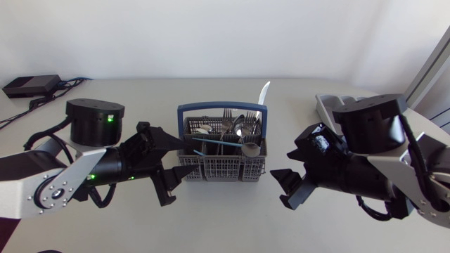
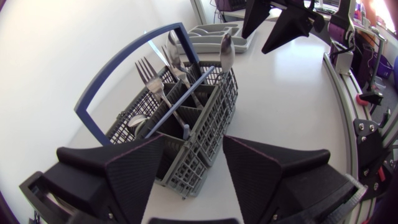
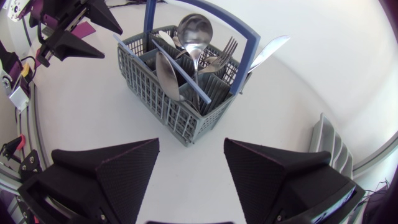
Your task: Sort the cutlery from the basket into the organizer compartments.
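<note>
The basket (image 1: 221, 169), grey mesh with a blue hoop handle, stands on the worktop (image 1: 225, 221) between my two grippers and is still loaded with cutlery. Forks (image 1: 226, 118) and spoons (image 1: 241, 126) stand upright in its compartments, a large spoon (image 3: 194, 30) rises above the rest, and a knife (image 1: 264, 93) leans out over the rim on the side away from both grippers. My left gripper (image 1: 181, 159) sits right at one end of the basket with its fingers spread wide and nothing held. From its own camera, the basket's near corner lies just ahead of the gap in the left gripper (image 2: 193, 140), though I cannot tell whether either finger touches the mesh. My right gripper (image 1: 278, 188) hangs near the opposite end, a little apart from the basket, also released and empty. The basket stands ahead of it, clear of its fingertips (image 3: 191, 142). The organizer (image 1: 325, 105), a pale grey tray with compartments, lies behind my right gripper, partly hidden by that arm. Across the basket from my left gripper it shows as a divided tray (image 2: 217, 34) near my right gripper (image 2: 280, 28). A black box (image 1: 31, 85) with cables lies well beyond my left arm.
</note>
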Controlling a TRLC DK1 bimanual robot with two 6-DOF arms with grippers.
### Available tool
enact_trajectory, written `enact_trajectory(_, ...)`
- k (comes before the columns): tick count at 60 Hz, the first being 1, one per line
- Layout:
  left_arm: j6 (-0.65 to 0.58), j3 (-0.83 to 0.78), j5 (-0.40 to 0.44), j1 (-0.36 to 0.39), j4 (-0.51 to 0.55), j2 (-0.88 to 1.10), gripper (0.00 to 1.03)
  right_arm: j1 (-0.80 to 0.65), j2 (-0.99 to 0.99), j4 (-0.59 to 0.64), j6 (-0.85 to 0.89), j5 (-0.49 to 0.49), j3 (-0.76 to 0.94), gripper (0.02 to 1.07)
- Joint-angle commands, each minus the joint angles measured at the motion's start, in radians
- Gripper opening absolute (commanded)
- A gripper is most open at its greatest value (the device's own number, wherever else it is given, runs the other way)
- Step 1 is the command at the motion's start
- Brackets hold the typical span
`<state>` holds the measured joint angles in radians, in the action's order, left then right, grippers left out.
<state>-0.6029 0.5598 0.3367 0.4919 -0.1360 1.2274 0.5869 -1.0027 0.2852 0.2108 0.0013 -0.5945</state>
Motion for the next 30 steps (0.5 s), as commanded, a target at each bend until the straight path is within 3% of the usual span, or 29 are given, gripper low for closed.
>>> enact_trajectory(1,-0.006,0.014,-0.008,0.017,-0.030,0.034,0.61,0.011,-0.011,0.000,0.013,0.005,-0.002,0.78)
enact_trajectory(14,0.002,0.035,-0.008,0.019,-0.077,0.092,0.55,0.011,-0.020,-0.014,0.019,0.005,0.007,0.78)
enact_trajectory(30,0.018,0.052,-0.008,0.017,-0.125,0.104,0.38,0.010,-0.027,-0.024,0.027,0.005,0.018,0.78)
